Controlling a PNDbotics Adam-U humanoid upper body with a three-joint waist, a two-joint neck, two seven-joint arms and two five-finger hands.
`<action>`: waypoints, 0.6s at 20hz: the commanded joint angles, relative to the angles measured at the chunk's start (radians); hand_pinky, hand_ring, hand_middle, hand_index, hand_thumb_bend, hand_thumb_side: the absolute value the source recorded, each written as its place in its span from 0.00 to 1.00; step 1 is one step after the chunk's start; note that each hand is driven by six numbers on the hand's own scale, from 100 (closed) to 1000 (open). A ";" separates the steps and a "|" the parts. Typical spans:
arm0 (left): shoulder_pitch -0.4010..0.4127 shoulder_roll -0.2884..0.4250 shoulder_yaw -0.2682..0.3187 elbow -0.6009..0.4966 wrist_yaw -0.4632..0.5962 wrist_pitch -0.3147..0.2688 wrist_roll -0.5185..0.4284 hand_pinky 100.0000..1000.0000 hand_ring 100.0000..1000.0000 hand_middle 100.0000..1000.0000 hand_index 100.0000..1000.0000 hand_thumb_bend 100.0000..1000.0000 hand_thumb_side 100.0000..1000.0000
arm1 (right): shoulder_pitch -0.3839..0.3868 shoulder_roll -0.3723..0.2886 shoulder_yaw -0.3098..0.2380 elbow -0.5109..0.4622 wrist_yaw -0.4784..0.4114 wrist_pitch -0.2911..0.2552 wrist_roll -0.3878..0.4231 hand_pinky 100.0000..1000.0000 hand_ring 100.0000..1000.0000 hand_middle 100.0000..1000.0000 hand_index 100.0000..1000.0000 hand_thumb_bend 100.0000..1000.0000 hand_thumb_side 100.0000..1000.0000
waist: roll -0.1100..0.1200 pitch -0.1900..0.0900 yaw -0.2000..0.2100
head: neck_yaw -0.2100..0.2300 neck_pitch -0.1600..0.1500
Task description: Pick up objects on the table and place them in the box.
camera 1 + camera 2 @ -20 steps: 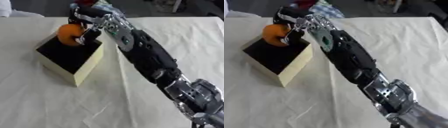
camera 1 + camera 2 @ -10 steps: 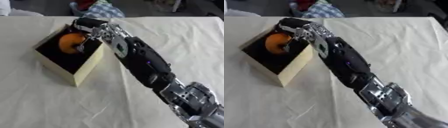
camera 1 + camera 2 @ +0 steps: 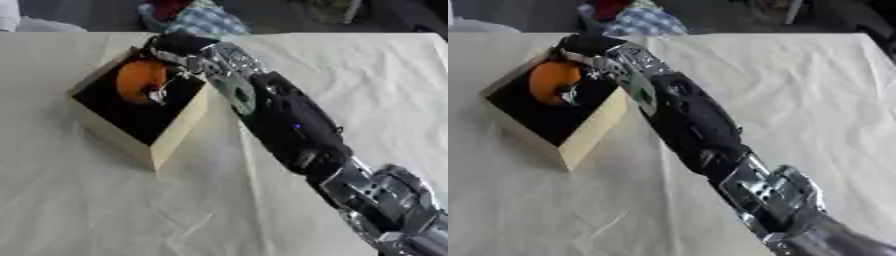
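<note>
A pale wooden box [image 3: 175, 135] with a black inside stands on the left part of the white cloth. An orange round fruit [image 3: 140, 87] sits low inside the box, against its far corner. My right hand [image 3: 175, 65] reaches over the box's far rim, its fingers curled round the fruit. The right arm [image 3: 289, 125] stretches from the lower right corner across the table to the box. My left hand shows in no view.
The white cloth [image 3: 376, 75] covers the whole table, with creases near the front. Beyond the table's far edge lies a heap of coloured cloth [image 3: 188, 15]. Some dark things stand at the far right edge.
The right hand has lowered the orange fruit from above the box's rim down into the box. The camera has not shifted.
</note>
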 commanded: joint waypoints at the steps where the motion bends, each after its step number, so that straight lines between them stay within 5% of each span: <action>1: -0.009 0.011 0.002 -0.019 -0.001 0.000 -0.002 0.58 0.63 0.67 0.63 0.00 0.78 | 0.000 -0.105 0.013 -0.135 -0.090 0.007 0.020 0.67 0.72 0.64 0.78 0.11 0.49 | 0.003 -0.018 -0.002 | 0.005 0.001; 6: -0.006 0.012 0.001 -0.019 -0.005 0.004 -0.007 0.58 0.63 0.67 0.63 0.00 0.78 | 0.015 -0.155 0.018 -0.254 -0.164 0.048 0.068 0.68 0.73 0.64 0.79 0.13 0.51 | 0.002 -0.024 -0.007 | 0.008 0.002; 12: -0.005 0.011 -0.001 -0.019 -0.005 0.007 -0.013 0.58 0.63 0.67 0.63 0.00 0.78 | 0.021 -0.162 0.025 -0.279 -0.171 0.061 0.110 0.70 0.74 0.66 0.80 0.13 0.56 | 0.001 -0.028 -0.007 | 0.004 -0.001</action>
